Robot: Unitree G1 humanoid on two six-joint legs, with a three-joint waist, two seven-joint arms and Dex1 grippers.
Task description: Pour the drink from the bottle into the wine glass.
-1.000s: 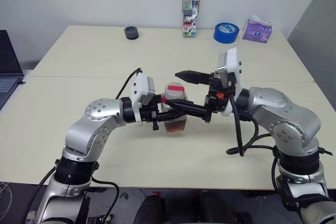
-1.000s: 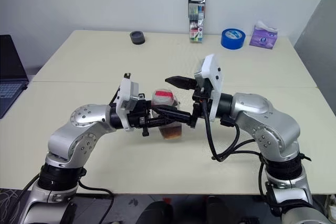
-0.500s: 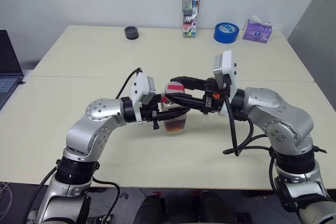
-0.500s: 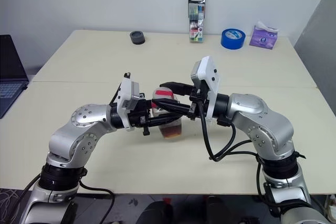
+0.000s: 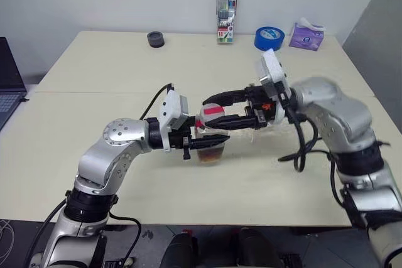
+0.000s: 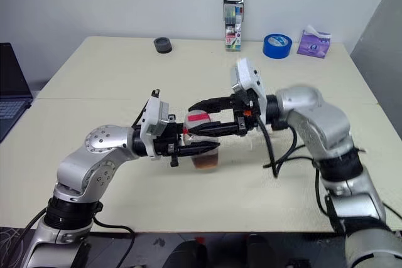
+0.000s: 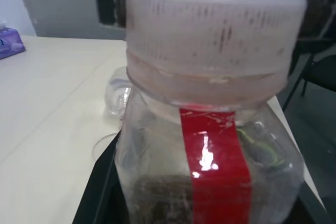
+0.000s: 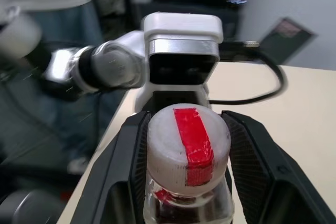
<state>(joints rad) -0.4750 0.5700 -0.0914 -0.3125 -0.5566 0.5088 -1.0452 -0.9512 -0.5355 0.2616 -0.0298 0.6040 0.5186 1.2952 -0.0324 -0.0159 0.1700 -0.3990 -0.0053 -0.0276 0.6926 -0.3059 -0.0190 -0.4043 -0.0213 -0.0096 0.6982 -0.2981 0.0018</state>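
the pale table (image 5: 94, 174) spreads across the scene, with a seam running left to right just beyond its middle. at the far left edge sits part of a dark laptop (image 5: 7, 73).

the left gripper (image 5: 207, 140) reaches in from the left, level, its black fingers pressed tight on the lower body of the bottle (image 5: 209, 136), which it holds upright just over the table a little left of centre. the left wrist view shows the bottle (image 7: 210, 129) close up: clear squarish walls, a red label strip down the front, and the drink (image 7: 163, 203) as a dark brown layer at the bottom.

the right gripper (image 5: 217, 111) comes in from the right, also about level, with one finger on each side of the red-and-white cap (image 8: 187, 150); the fingers (image 8: 128, 171) sit right against the cap, pinching it. the wine glass (image 7: 115, 95) shows faintly beyond the bottle, on the table to the right of it.

along the far edge stand a tall clear marker case (image 5: 227, 14), a blue tape roll (image 5: 269, 38), a purple tissue pack (image 5: 306, 36) and, further left, a small dark round object (image 5: 155, 39).
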